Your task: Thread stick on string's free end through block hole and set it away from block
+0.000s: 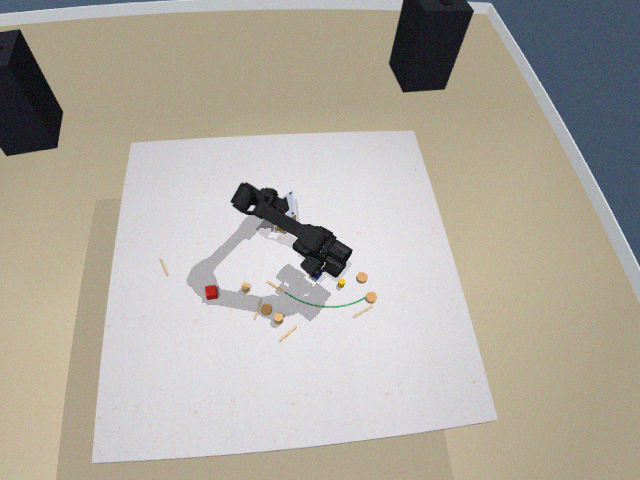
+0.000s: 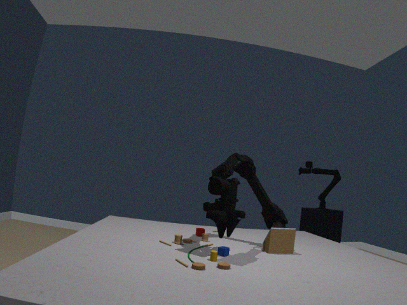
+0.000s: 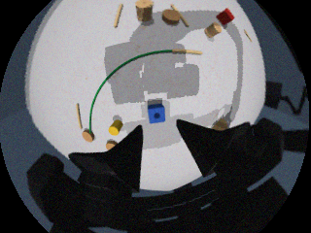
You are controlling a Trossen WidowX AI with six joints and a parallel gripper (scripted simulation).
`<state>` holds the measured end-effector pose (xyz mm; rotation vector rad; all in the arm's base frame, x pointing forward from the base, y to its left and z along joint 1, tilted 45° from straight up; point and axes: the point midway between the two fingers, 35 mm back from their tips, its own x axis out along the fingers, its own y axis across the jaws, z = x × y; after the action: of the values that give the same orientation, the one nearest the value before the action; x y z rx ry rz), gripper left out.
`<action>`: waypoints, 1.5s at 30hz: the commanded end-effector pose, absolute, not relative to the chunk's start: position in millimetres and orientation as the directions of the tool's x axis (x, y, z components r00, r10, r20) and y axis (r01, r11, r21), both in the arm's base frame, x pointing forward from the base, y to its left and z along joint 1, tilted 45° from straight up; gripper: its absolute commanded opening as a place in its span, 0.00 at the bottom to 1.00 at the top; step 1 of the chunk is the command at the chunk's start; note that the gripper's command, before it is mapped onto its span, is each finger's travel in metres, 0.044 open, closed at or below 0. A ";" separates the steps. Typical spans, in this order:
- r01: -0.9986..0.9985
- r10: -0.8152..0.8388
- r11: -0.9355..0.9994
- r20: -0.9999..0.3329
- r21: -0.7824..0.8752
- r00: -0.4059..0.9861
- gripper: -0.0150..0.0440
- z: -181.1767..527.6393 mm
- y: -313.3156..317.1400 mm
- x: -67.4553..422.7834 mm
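Note:
The wooden stick (image 1: 276,286) (image 2: 208,244) (image 3: 189,51) lies on the table at the end of the green string (image 1: 330,306) (image 2: 189,253) (image 3: 106,80). The string curves to its round wooden button (image 1: 371,297) (image 2: 198,266) (image 3: 87,135). The wooden block (image 2: 281,241) stands on the table near the arm's base; the arm mostly covers it in the top view, and its hole is not visible. My gripper (image 2: 224,236) (image 3: 159,124) is partly open and empty, pointing down above the table, clear of the stick.
A blue cube (image 2: 224,251) (image 3: 156,115) lies below the gripper, with a yellow cylinder (image 1: 341,283) (image 2: 213,255) and another button (image 1: 361,277) nearby. A red cube (image 1: 210,292), small wooden cylinders (image 1: 245,286) (image 1: 278,317), a brown disc (image 1: 266,308) and several loose sticks lie around the string's stick.

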<state>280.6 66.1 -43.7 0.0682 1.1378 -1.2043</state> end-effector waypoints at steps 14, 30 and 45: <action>0.750 -0.696 0.425 -0.713 -0.507 -0.087 0.67 -64.1 45.4 278.3; 0.750 -0.698 0.424 -0.711 -0.508 -0.087 0.67 -78.8 29.7 275.0; 0.754 -0.695 0.421 -0.713 -0.504 -0.088 0.29 -77.8 31.1 275.2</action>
<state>275.1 30.9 -77.9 0.0652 1.1374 -1.2087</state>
